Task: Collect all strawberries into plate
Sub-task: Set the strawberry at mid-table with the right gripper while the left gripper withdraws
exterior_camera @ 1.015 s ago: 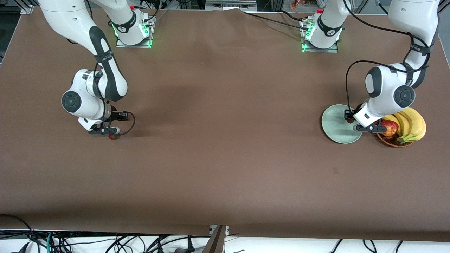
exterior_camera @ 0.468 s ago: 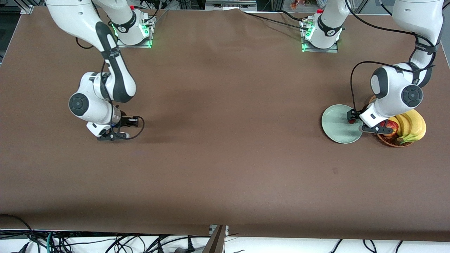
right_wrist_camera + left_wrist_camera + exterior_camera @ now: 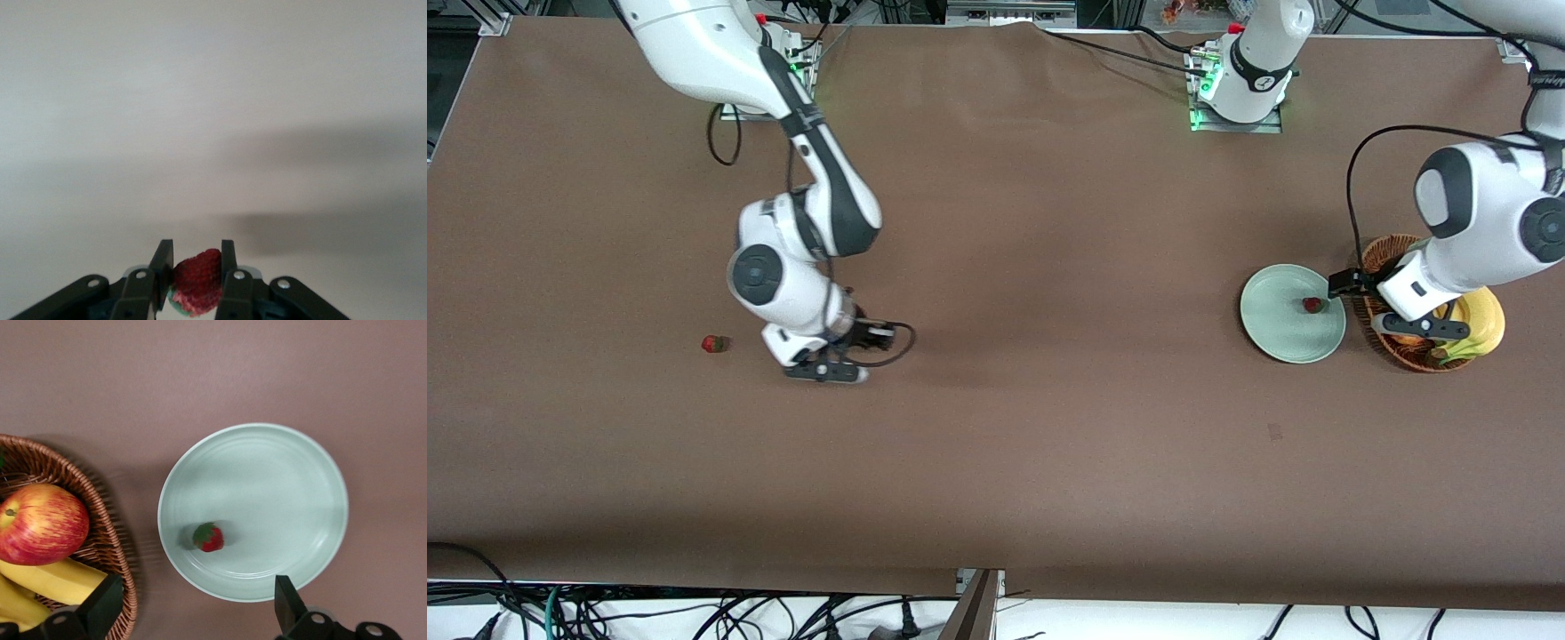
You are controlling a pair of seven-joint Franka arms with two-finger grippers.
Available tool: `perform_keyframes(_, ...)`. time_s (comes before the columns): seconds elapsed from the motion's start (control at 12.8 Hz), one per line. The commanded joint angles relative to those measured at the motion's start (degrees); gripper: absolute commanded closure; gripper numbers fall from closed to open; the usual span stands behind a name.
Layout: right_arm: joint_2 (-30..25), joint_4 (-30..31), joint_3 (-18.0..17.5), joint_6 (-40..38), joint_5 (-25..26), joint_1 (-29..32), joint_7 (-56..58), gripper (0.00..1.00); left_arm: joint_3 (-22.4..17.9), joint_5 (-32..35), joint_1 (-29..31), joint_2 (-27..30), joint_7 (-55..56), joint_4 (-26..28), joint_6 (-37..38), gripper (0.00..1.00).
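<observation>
Your brown table (image 3: 1049, 427) fills the front view, with both arms reaching down onto it from their bases along the top edge. Look at the right arm: it comes down over bare cloth toward its own end of the table, and your right gripper (image 3: 193, 270) has its two fingers drawn in narrow, pinching a strawberry in the gripper (image 3: 197, 280) between the pads; in the front view that gripper (image 3: 827, 372) hangs just above the cloth. At the left arm's end you have the wicker basket (image 3: 1383, 258) with the bananas (image 3: 1485, 316) in it, and the wrist view shows you the red apple (image 3: 41, 523) lying in there beside them. Your left gripper (image 3: 1405, 324) is over the basket's edge, its fingers (image 3: 100, 607) spread wide with nothing between them. Touching or just beside the basket, toward the right arm's end, sits the mint-green plate (image 3: 1272, 333). One strawberry on the plate (image 3: 1312, 305) lies inside it, close to the rim nearest the basket. A loose strawberry (image 3: 712, 343) rests on the bare cloth toward the right arm's end, near the right gripper but apart from it.
</observation>
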State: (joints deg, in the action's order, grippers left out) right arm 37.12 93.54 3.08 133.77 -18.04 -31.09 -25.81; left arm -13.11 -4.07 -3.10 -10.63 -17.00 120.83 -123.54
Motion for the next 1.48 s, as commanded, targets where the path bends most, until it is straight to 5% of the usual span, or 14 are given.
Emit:
perform_keyframes(0.0, 7.33, -12.12, -2.99, -0.53, -0.77, -3.86, -14.39, 0.74, -0.34, -2.79, -0.23, 3.85, -1.2, 0.11, 2.42, 0.0)
perform_keyframes(0.31, 14.28, -18.91, -2.91, 12.35, -0.51, -15.81, -36.37, 0.69, 0.27, -2.79, -0.94, 5.0, 0.47, 0.11, 2.87, 0.0)
perform_keyframes(0.62, 18.07, -21.38, -2.03, 25.38, -0.16, -24.26, -51.6, 0.54, 1.51, -2.79, -1.11, 5.0, 2.41, 0.2, 2.87, 0.0)
perform_keyframes(0.78, 18.25, -21.2, 0.15, 26.02, -0.07, -26.12, -52.94, 0.39, 2.64, -2.79, -1.03, 5.0, 3.1, 0.2, 2.69, 0.0)
perform_keyframes(0.94, 17.37, -20.85, 1.92, 23.84, 0.02, -25.6, -51.72, 0.18, 3.08, -2.7, -1.11, 5.0, 4.25, 0.37, 2.43, 0.0)
perform_keyframes(1.41, 7.99, -16.66, 11.13, -6.37, 1.78, -21.12, -26.81, 0.15, 8.95, -2.26, -1.11, 4.91, 12.83, 0.9, 2.17, 0.0)
